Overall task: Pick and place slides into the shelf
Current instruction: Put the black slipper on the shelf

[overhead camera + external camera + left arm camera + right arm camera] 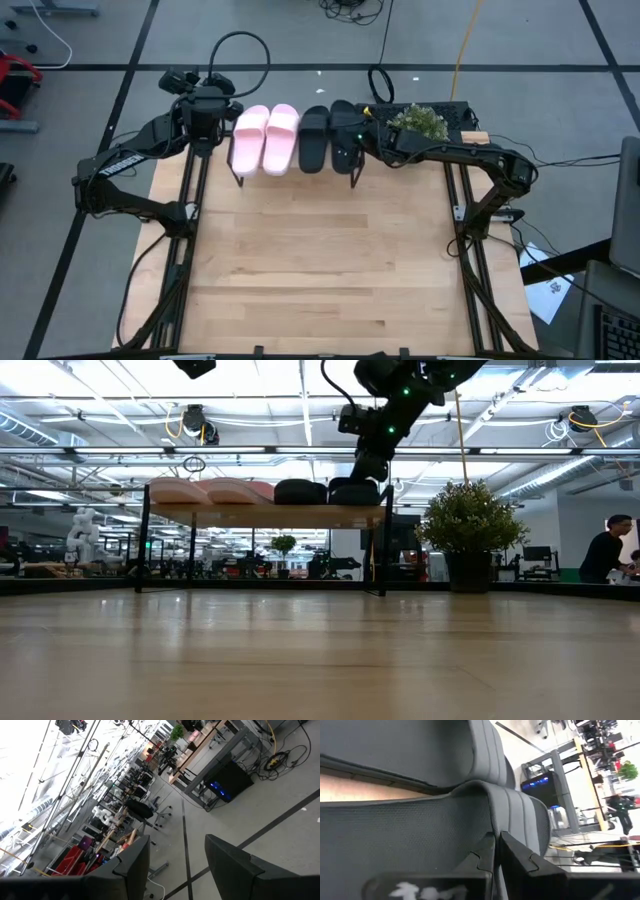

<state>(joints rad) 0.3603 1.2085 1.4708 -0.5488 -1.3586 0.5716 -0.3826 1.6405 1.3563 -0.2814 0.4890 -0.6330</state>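
The shelf (260, 515) stands at the table's far edge. On it lie two pale pink slides (265, 140) at the left and two black slides (313, 138) at the right, side by side. My right gripper (352, 128) is over the rightmost black slide (345, 145) and is shut on it; the right wrist view shows this slide (410, 840) close up. My left gripper (205, 135) hangs just left of the shelf, beside the pink slides, open and empty (175, 865). My right gripper pinches the edge of the rightmost black slide's strap (492, 822) between its two fingers. One finger (482, 852) lies on the footbed side and the other (520, 857) over the strap. The slide lies flat on the shelf beside the other black slide (420, 750).
A potted plant (418, 122) stands right of the shelf, behind my right arm. The wooden tabletop (320, 260) stretches out in front of the shelf. A person (605, 550) is far off in the room at the right.
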